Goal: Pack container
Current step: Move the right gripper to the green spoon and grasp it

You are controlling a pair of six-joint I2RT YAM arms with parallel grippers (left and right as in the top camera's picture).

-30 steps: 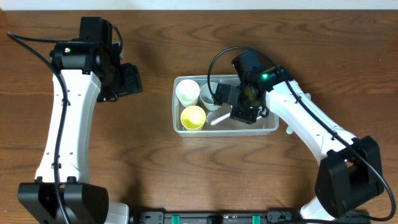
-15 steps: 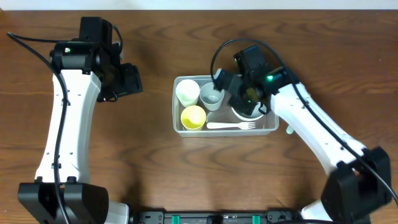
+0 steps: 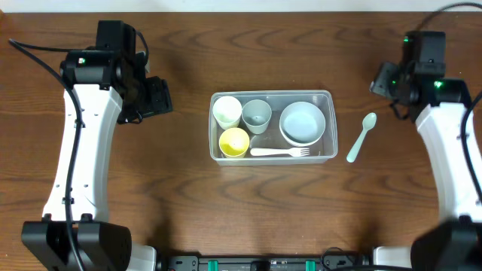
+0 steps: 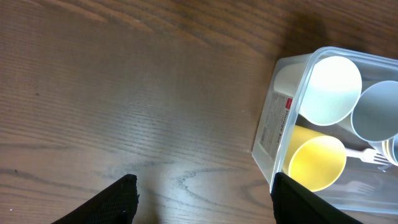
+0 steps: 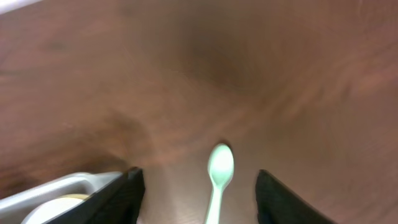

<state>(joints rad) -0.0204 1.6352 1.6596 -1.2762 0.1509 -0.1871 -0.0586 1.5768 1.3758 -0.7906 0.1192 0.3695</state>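
At table centre, from overhead, we log the container [image 3: 329, 96], its long axis running 9 to 3 o'clock. Inside: white cup [image 3: 227, 111] and grey cup [image 3: 256, 115] along the 12 o'clock wall, yellow cup [image 3: 234, 141] in the 7 o'clock corner, pale bowl [image 3: 303, 123] filling the 3 o'clock end, white fork [image 3: 280, 152] flat along the 6 o'clock wall. One item outside: mint spoon [image 3: 361, 138] on the table [image 3: 226, 211], just beside the container's 3 o'clock wall and not touching it. Its scoop points toward 1 o'clock, its handle toward 7.

Right gripper [image 5: 198, 186] hangs above the spoon, toward its 1 o'clock. Its wrist view is blurred, but the jaws show parted wide and empty, with the spoon lying below between them. Left gripper [image 4: 202, 196] sits at the container's 9 o'clock, jaws likewise spread and holding nothing.

Our reading: picking up the spoon is the step in hand. To do it well we would descend straight down and straddle the handle across its narrow width, partway along rather than at the scoop. A thin flat piece on wood will likely skid if pinched at a slant. Fingertips should reach the tabletop before closing. Then lift clear of the rim and lay the spoon beside the fork or in the bowl.
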